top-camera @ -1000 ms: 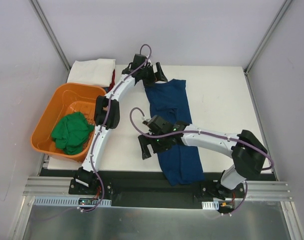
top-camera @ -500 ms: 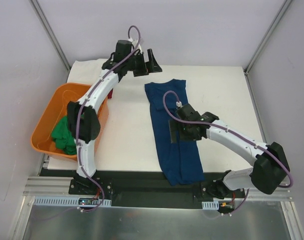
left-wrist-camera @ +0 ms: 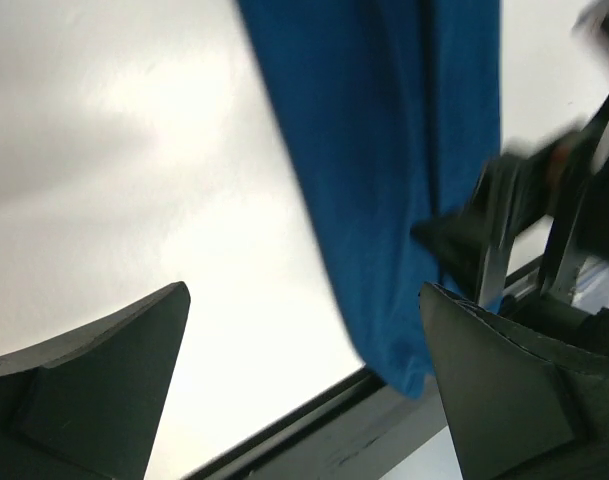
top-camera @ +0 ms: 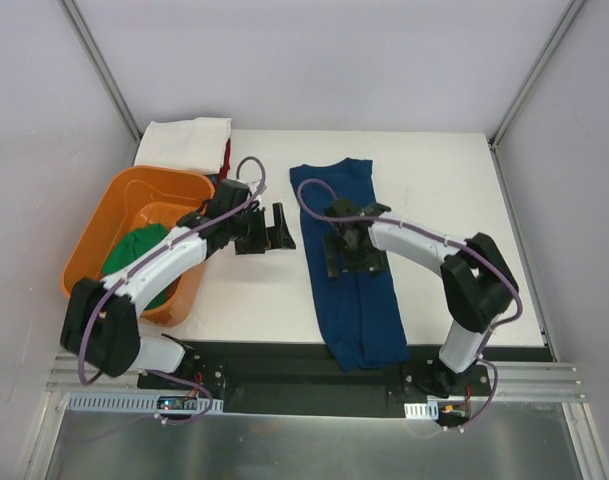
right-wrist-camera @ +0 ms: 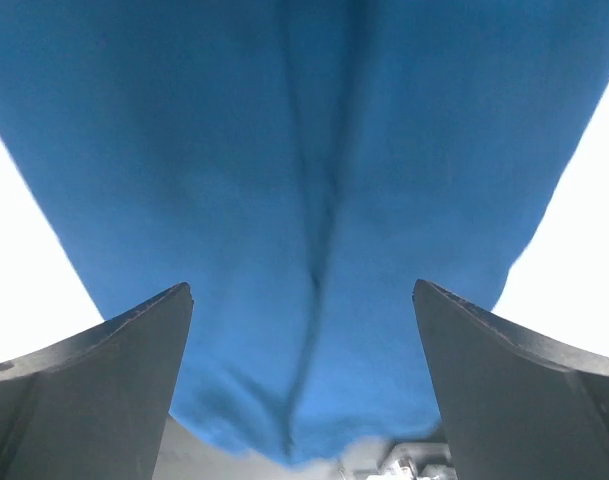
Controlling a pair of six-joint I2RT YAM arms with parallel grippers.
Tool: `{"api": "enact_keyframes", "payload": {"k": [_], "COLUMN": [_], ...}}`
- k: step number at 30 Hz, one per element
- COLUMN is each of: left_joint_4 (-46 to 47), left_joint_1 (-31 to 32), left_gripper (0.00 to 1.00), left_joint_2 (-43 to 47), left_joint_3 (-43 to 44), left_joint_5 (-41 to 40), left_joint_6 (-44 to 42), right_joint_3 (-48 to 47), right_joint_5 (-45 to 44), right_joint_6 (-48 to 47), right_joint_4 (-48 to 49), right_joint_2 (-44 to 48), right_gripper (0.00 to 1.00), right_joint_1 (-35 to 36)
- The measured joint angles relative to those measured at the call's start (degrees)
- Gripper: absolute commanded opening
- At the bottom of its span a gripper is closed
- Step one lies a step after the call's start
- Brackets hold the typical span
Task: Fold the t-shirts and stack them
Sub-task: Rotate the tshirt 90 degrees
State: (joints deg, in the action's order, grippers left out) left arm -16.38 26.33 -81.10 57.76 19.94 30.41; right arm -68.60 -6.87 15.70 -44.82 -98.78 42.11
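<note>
Hovering with its two dark fingers spread wide, the right pincer (top-camera: 348, 252) is directly over the long navy blue cloth t-shirt (top-camera: 362, 305) and pinches nothing. In its wrist view the blue cloth fills the gap between the fingers, and a lengthwise crease runs down the middle. The left pincer (top-camera: 279, 228) is likewise spread and empty, over the bare white worktop (top-camera: 444, 200) just at 9 o'clock of the shirt's left edge.

The navy blue cloth t-shirt lies as a narrow strip folded lengthwise. Its long axis runs from 12 o'clock at the far side of the worktop to 6 o'clock, where its end hangs over the near edge. A crosswise fold looks like the next step, and it turns on the strip's ends lying at 12 and 6 o'clock of both pincers. The right one is nearer, the left just beside.

Further out at 9 o'clock, a crumpled green t-shirt (top-camera: 132, 258) lies in the orange plastic tub (top-camera: 89, 240). At 11 o'clock a folded white t-shirt (top-camera: 184, 140) rests in the far corner, with a red t-shirt (top-camera: 225, 155) showing at its right side. No brand, label or writing can be read, and no print shows on the navy cloth.
</note>
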Motion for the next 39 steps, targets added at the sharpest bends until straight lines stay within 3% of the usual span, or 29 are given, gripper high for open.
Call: {"api": "enact_keyframes", "payload": {"k": [7,11,17,29,39], "left_joint_4": [0.9,1.6,0.6,0.9,0.7], "left_joint_1": [1.1,1.1,1.1,1.1,1.1], "left_gripper": [0.99,0.99,0.99,0.99,1.0], "left_joint_2": [25.3,31.7,32.5,28.3,26.6], "left_joint_3": [-14.4,-20.2,-25.5,-24.2,-22.1], "left_joint_5": [-4.3,-4.2,-5.6,-8.7,-7.0], "left_joint_6": [3.7,5.9,7.1,7.1,6.7], "right_joint_3": [-19.5,-26.0,-33.8,-59.8,-59.1], "right_joint_5": [-0.7,-1.4,-0.9,-0.8,4.2], "right_joint_6": [-1.9,-2.3,-2.2,5.2,6.2], "right_joint_4": [0.8,-0.5,-3.9,-11.8,-5.6], "right_joint_2": [-15.2,-22.2,-28.7,-43.3,-42.0], "right_gripper": [0.97,0.97,0.97,0.97,0.97], "right_joint_1": [-4.9,-6.9,-8.7,-9.4,-10.5]}}
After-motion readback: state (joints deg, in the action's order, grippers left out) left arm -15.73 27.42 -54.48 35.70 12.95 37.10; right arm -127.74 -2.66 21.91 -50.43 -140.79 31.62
